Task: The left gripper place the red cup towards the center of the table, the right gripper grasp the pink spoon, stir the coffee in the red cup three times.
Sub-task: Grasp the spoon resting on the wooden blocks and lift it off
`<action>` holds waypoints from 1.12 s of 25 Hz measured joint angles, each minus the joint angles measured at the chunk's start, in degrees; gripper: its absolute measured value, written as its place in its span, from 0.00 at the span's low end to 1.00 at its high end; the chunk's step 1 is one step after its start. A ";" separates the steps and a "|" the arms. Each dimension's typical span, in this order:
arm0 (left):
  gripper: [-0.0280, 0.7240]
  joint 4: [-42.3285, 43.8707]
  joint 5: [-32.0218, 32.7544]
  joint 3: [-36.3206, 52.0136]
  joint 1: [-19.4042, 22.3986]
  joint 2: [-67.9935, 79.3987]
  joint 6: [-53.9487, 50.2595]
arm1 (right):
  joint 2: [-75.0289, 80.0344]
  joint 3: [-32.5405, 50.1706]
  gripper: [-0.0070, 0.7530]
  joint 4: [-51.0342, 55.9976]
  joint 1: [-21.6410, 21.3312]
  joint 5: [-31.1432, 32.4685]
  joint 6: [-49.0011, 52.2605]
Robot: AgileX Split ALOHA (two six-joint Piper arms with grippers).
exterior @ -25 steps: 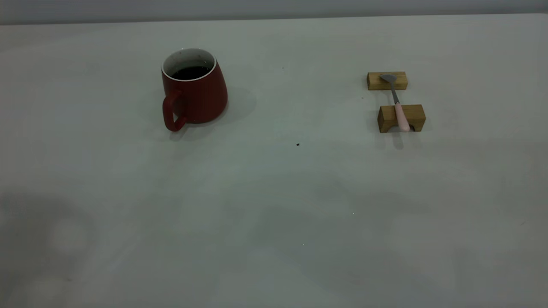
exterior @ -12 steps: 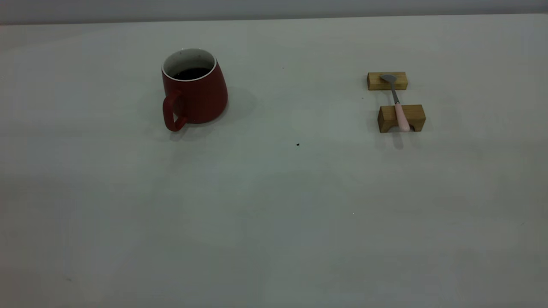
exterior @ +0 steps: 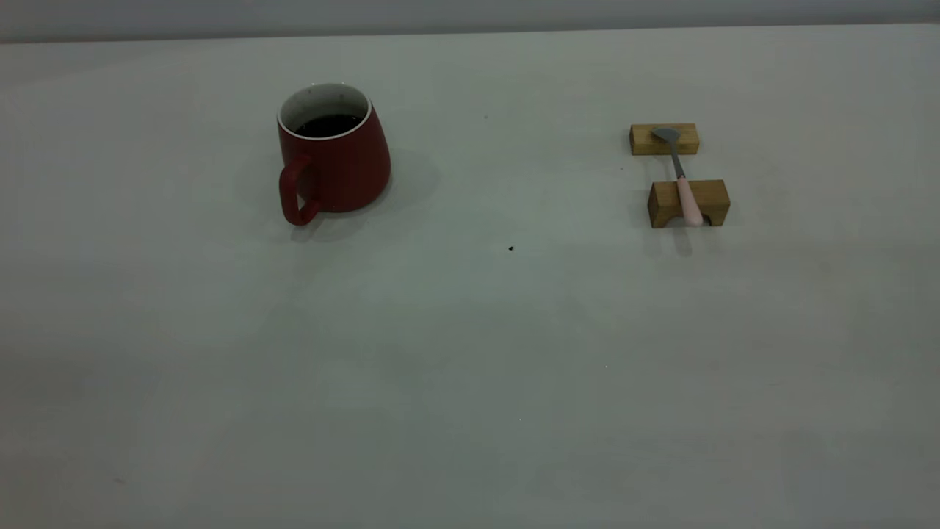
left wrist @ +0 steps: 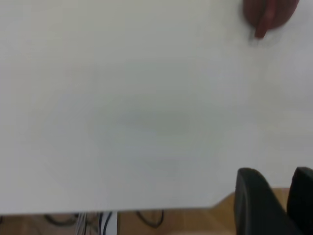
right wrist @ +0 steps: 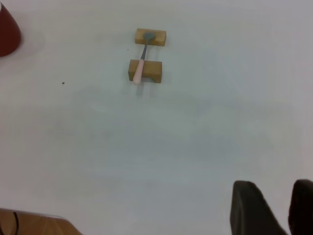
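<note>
The red cup [exterior: 334, 165] stands upright on the left half of the table [exterior: 470, 353], its handle turned toward the near side and dark coffee [exterior: 328, 125] inside. On the right half the pink spoon [exterior: 684, 187] lies across two small wooden blocks, bowl on the far one. Neither arm appears in the exterior view. My left gripper [left wrist: 279, 175] hovers at the table's near edge, far from the cup [left wrist: 269, 14], with a narrow gap between its fingers and nothing in it. My right gripper [right wrist: 279, 187] is likewise open and empty, well short of the spoon [right wrist: 140, 66].
The far wooden block [exterior: 642, 139] and the near, notched block [exterior: 711, 200] carry the spoon. A tiny dark speck [exterior: 511, 248] sits mid-table. Beyond the table's near edge, the left wrist view shows wooden floor and cables [left wrist: 98, 220].
Soft shadows on the near-left part of the table a second ago have faded. Cup, spoon and blocks have not moved.
</note>
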 joint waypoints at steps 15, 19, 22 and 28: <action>0.35 -0.13 0.00 0.00 0.00 -1.87 0.05 | 0.00 0.00 0.32 0.00 0.00 0.00 0.00; 0.35 -0.13 0.00 0.00 0.00 -1.87 0.05 | 0.00 0.00 0.32 0.06 0.00 0.00 0.62; 0.35 -0.13 0.00 0.00 0.00 -1.87 0.05 | 1.94 -0.26 0.33 -0.24 0.00 -0.90 4.19; 0.35 -0.13 0.00 0.00 0.00 -1.87 0.05 | 22.94 -2.82 0.58 -0.61 0.00 -11.15 6.93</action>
